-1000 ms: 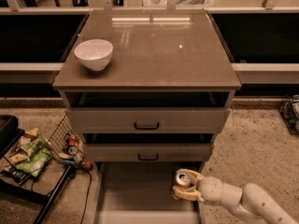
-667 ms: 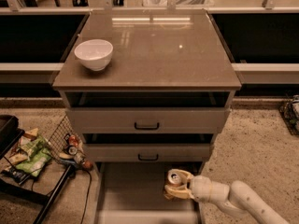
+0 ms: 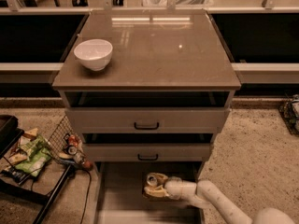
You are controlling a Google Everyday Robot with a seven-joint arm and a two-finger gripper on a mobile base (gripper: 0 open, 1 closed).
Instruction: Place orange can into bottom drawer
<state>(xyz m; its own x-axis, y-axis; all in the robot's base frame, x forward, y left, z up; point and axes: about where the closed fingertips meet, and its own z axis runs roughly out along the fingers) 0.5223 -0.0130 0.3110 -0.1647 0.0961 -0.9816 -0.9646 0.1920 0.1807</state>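
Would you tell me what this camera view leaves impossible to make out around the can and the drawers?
Camera view:
The orange can's underside, and whether it touches the bottom drawer's floor: covered by the gripper holding it near the drawer's middle.
Bottom drawer's front: cut off by the lower edge.
Can's markings: too small.
The upper drawers' insides: in shadow.

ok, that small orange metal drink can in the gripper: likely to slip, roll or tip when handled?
The small orange metal drink can, clamped in the gripper above the grey bottom drawer: smooth metal wall, probably slippery under a light grip. Cylindrical, so likely rolls on the drawer's flat floor if tipped. Short, so probably stable upright.
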